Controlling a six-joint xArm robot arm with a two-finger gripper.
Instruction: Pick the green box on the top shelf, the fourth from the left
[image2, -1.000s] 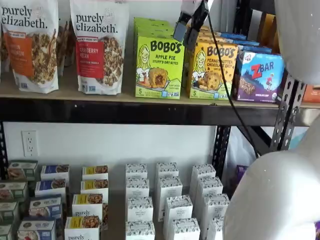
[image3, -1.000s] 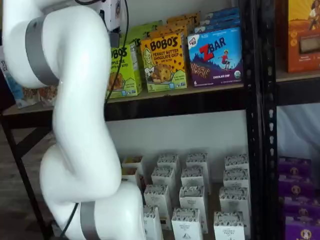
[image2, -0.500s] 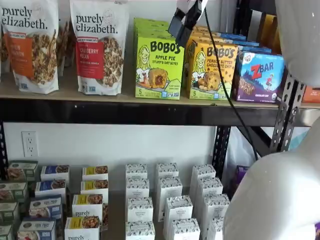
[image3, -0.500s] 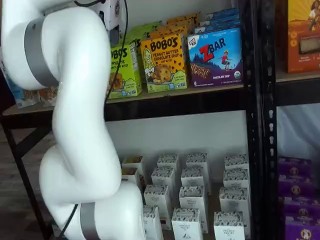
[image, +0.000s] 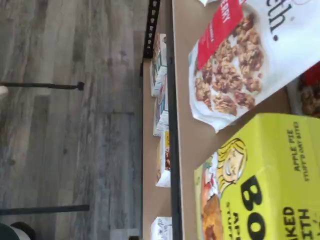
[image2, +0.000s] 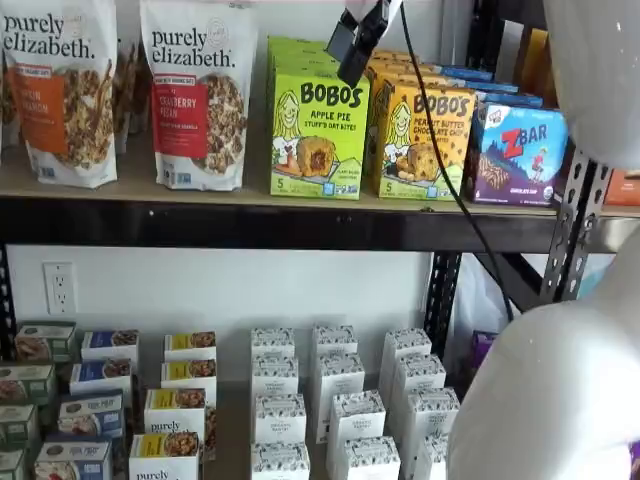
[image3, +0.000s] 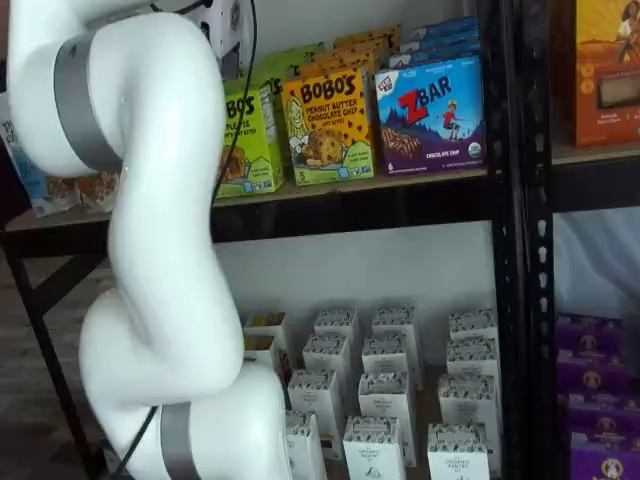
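Hovering with my gripper (image2: 352, 38) spread wide and empty, I am just above the green box (image2: 317, 133), near its upper corner. It stands untouched on the top shelf (image2: 230, 222); lowering, closing and lifting it all remain.
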